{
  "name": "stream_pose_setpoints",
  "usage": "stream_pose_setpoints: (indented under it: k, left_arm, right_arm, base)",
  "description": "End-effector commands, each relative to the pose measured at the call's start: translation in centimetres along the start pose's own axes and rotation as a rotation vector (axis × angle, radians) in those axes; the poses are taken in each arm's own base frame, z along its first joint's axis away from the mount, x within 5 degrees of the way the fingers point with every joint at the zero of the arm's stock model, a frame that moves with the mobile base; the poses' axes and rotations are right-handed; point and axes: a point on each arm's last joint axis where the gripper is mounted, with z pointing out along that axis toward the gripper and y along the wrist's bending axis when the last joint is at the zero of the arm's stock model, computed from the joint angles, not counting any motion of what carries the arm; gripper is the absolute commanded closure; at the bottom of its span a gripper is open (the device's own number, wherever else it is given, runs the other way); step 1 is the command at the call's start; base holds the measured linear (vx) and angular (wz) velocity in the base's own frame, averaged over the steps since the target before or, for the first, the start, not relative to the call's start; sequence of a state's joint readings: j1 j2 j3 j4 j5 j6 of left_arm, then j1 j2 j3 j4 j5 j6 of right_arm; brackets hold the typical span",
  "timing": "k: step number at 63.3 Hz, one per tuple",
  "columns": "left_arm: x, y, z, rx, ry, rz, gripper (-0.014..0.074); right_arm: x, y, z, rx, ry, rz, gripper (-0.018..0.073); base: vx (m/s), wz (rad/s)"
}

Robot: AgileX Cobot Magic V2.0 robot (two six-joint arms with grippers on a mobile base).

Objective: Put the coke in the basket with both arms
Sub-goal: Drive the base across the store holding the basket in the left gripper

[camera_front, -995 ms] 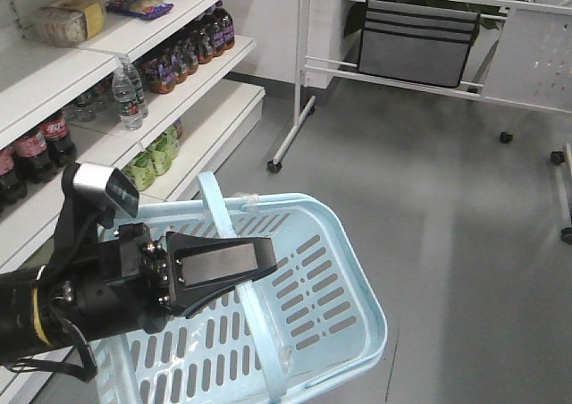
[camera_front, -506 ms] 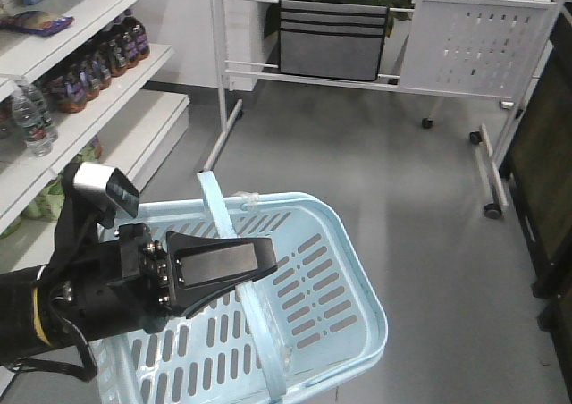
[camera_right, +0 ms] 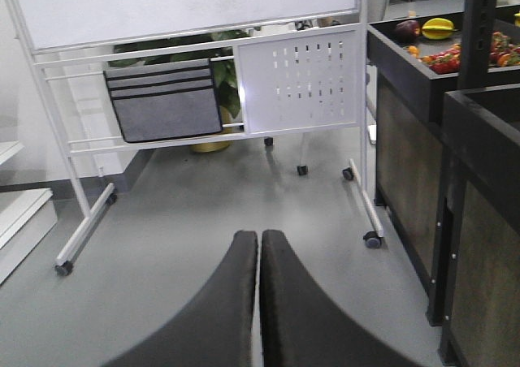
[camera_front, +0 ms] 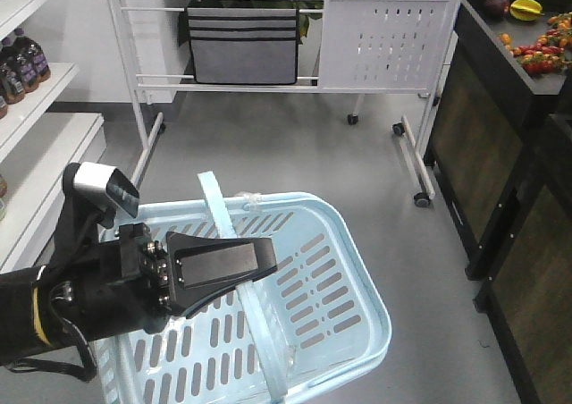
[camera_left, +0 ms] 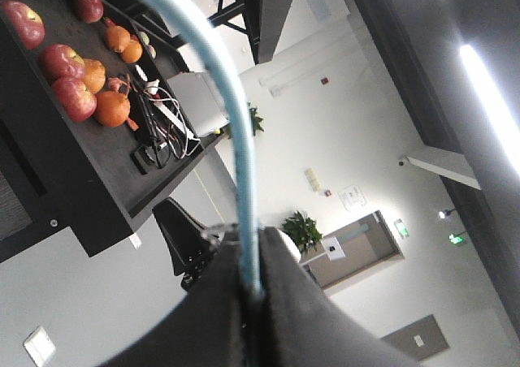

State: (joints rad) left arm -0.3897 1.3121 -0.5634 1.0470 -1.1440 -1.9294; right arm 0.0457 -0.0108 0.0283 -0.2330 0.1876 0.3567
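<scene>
The pale blue basket (camera_front: 357,274) hangs in front of me over the grey floor, with nothing visible inside it. My left gripper (camera_front: 266,261) is shut on the basket's flat hoop handle (camera_front: 217,206). In the left wrist view the handle (camera_left: 223,99) runs up out of the closed black jaws of that gripper (camera_left: 250,247). My right gripper (camera_right: 259,239) shows only in its own wrist view, shut with nothing between its fingers, pointing at the bare floor. The coke is out of view.
A white rolling rack (camera_front: 143,109) with a grey pocket organiser (camera_front: 243,42) and a perforated panel (camera_front: 384,42) stands ahead. A black produce stand (camera_front: 500,136) with fruit is at the right. White shelves (camera_front: 36,145) with bottles sit at the far left.
The view has swung to the right: the shelves slid off to the left and the black produce stand came in at the right. The basket stays the same in my left gripper.
</scene>
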Motion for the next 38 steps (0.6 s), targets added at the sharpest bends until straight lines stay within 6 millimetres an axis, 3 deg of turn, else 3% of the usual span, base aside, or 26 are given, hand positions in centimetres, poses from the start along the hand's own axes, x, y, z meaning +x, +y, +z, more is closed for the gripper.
stream_pose_setpoints:
  k: [1, 38]
  left_arm:
    - [-0.09, -3.46, -0.29, 0.276, 0.018, 0.028, 0.0603]
    - [-0.09, -3.46, -0.29, 0.276, 0.018, 0.028, 0.0603]
  right_arm:
    - [-0.41, 0.17, -0.09, -0.021, -0.077, -0.019, 0.0564]
    - [-0.42, 0.17, -0.09, -0.021, -0.077, -0.019, 0.0564]
  base:
    - [0.14, -0.22]
    - [0.18, -0.07]
